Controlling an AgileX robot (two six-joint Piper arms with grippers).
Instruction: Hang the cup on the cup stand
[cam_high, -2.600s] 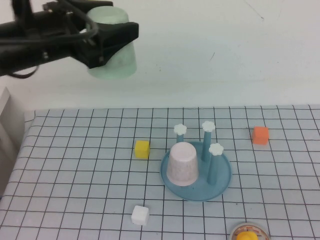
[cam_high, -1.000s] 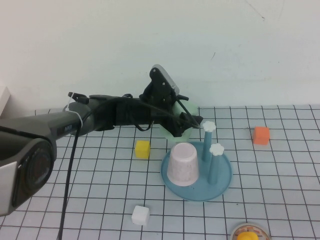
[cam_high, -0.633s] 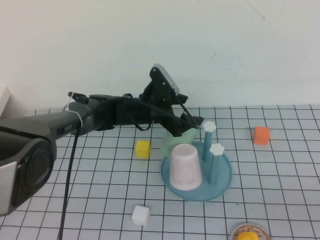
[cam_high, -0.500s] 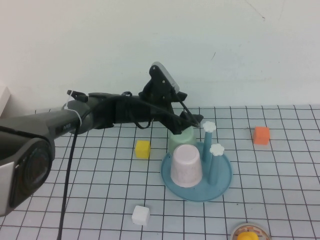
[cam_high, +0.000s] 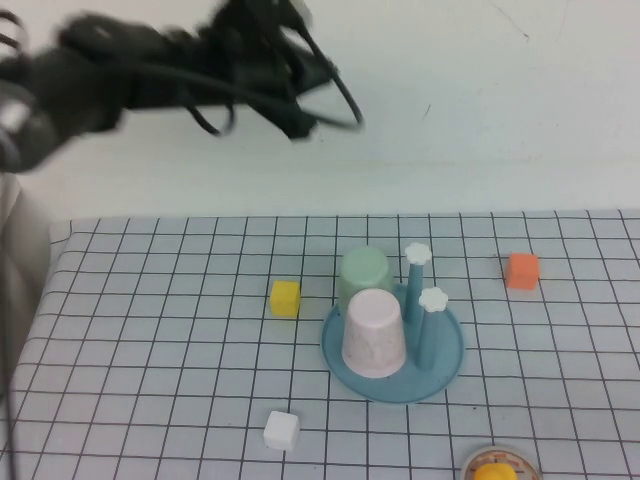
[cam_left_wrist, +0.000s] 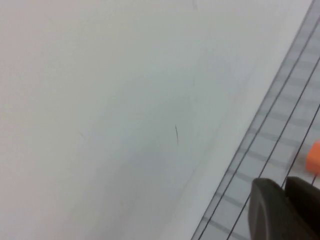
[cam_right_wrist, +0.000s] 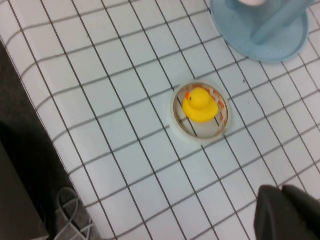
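Cup: your mint-green cup (cam_high: 364, 275) sits upside down on a rear peg of the cup stand (cam_high: 445, 357), its closed bottom facing up. It is at about 11 o'clock on the blue base, touching or just behind the pink cup (cam_high: 374, 333).
Cup axis: upright, or very nearly; the peg inside it is hidden, so you cannot confirm how deep it has seated.
Neighbours: two bare pegs with white flower caps (cam_high: 418, 254) stand just beside it at 3 o'clock.
Left gripper: your left gripper (cam_high: 300, 120) is raised well clear, blurred, far off toward 11 o'clock from the cup; in the left wrist view its fingers (cam_left_wrist: 272, 210) are pressed together with nothing between them.
Right gripper: your right gripper (cam_right_wrist: 285, 212) is closed and empty, hanging over the near table edge by the duck ring (cam_right_wrist: 201, 113), toward 5 o'clock from the stand.
Nearer arm: I judge neither is needed; the cup looks hung and the task looks done.
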